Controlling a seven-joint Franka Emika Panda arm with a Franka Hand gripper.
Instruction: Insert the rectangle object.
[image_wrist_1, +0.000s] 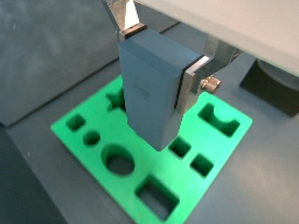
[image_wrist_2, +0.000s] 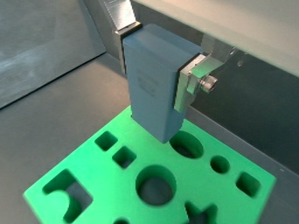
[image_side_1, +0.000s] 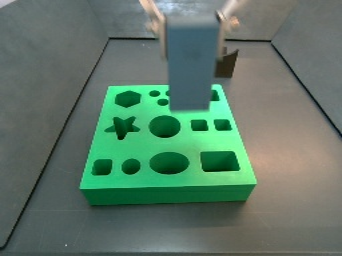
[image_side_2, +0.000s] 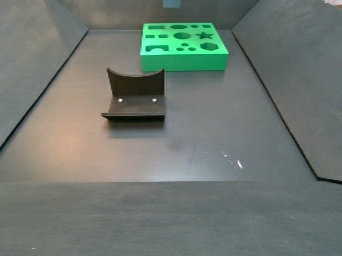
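My gripper (image_wrist_1: 163, 54) is shut on the rectangle object (image_wrist_1: 152, 94), a tall grey-blue block held upright by its top. Both wrist views show the silver fingers (image_wrist_2: 188, 77) pressed on opposite faces of the block (image_wrist_2: 152, 83). The block hangs above the green board (image_wrist_1: 79, 131), which has several cut-out holes. Its lower end is over the board's middle rows and hides some holes. In a side view the gripper (image_side_1: 191, 28) holds the block (image_side_1: 190, 65) above the rear half of the board (image_side_1: 147, 185). The large rectangular hole (image_side_1: 221, 160) is open near the board's front corner.
The dark fixture (image_side_2: 134, 100) stands on the grey floor, apart from the board (image_side_2: 187, 58). It shows partly behind the block in a side view (image_side_1: 227, 62). Sloped dark walls (image_side_2: 40, 90) enclose the floor. The gripper is at the top of that side view.
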